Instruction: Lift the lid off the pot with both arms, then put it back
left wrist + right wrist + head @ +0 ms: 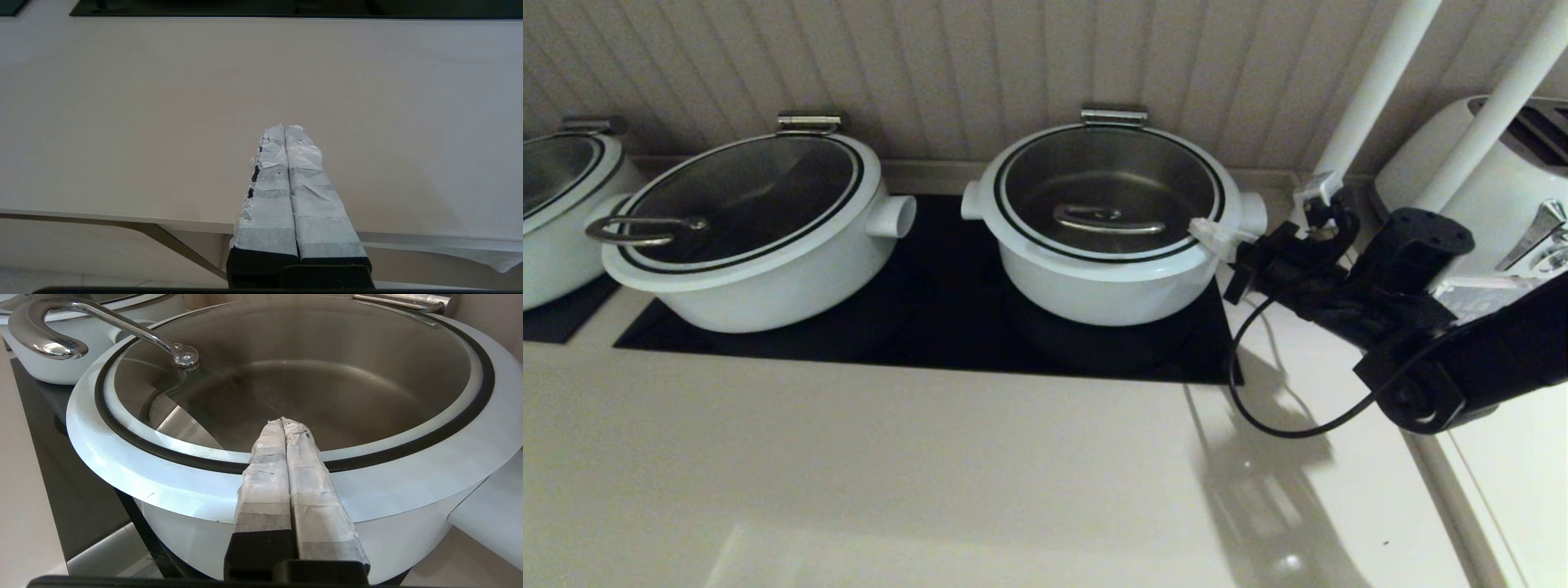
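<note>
The white pot (1107, 286) stands on the black cooktop, right of centre. The glass lid (1107, 184) sits on it, with its steel bar handle (1107, 219) at the centre. My right gripper (1202, 230) is shut and empty, its taped tips over the lid's right rim, clear of the handle. In the right wrist view the gripper (282, 420) points across the lid (327, 375) and pot (408, 539), with the handle (122, 326) further off. My left gripper (284, 127) is shut and empty over the bare counter (163, 122), out of the head view.
A wider white pot (760, 269) with a loop-handled lid (645, 230) stands to the left, and a third pot (556, 204) at the far left. A white toaster (1503, 180) and two white poles (1372, 90) are at the right. The cooktop (947, 310) borders the pale counter.
</note>
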